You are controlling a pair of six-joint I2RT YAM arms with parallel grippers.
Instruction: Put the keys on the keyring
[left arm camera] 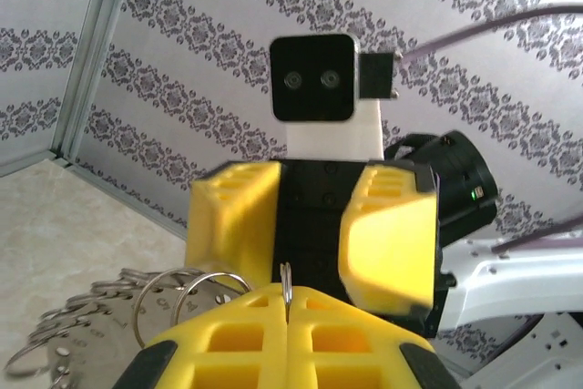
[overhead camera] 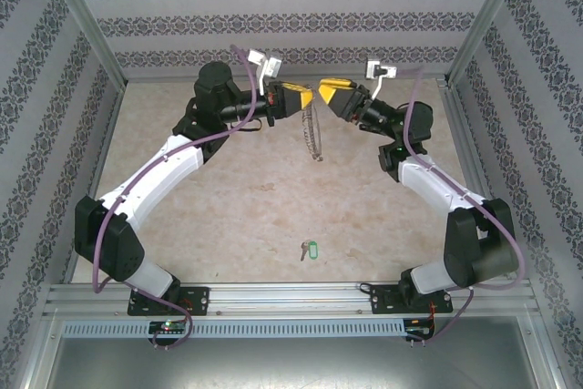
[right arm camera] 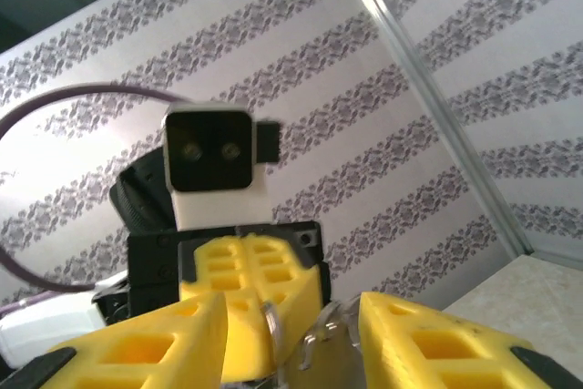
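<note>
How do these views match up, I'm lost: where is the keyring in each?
Top external: keyring hangs upper centre, between left gripper and right gripper.
Left wrist: keyring lower left, its wire pinched in the left gripper.
Right wrist: keyring bottom centre, inside the open right gripper.
Shared landmark: the left gripper's shut yellow fingers.

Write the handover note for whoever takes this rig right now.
Left gripper: shut on the keyring, holding it up over the far middle of the table.
Right gripper: open, facing the left one at the keyring, not gripping.
Keys: flat on the table near the front edge, between the arm bases, untouched.
Done: keyring lifted.
Left: pick up the keys and thread them onto the keyring.
</note>
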